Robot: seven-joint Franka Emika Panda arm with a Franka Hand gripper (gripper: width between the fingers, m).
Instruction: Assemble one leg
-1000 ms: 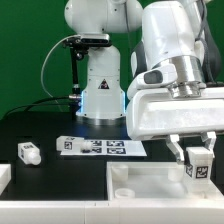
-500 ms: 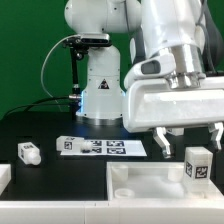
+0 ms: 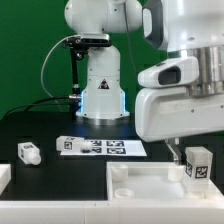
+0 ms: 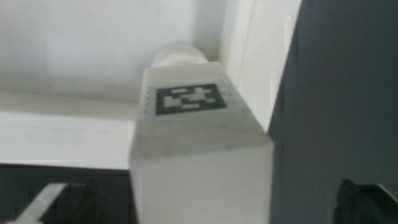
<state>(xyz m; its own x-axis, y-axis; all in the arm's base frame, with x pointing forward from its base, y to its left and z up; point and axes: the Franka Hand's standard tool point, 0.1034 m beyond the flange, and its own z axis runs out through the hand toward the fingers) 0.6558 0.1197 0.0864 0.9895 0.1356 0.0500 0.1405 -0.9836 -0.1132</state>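
While the leg [image 3: 198,163] stands upright, long axis vertical, on the white tray-like piece [image 3: 140,185] at the exterior view's right, the tool [image 4: 210,203] hangs directly above it, fingers [image 4: 50,200] spread either side, gripping nothing.

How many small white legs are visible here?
3. Two legs lie on the table at the exterior view's left; another leg stands upright on the white tray-like piece at its right. More may be hidden.
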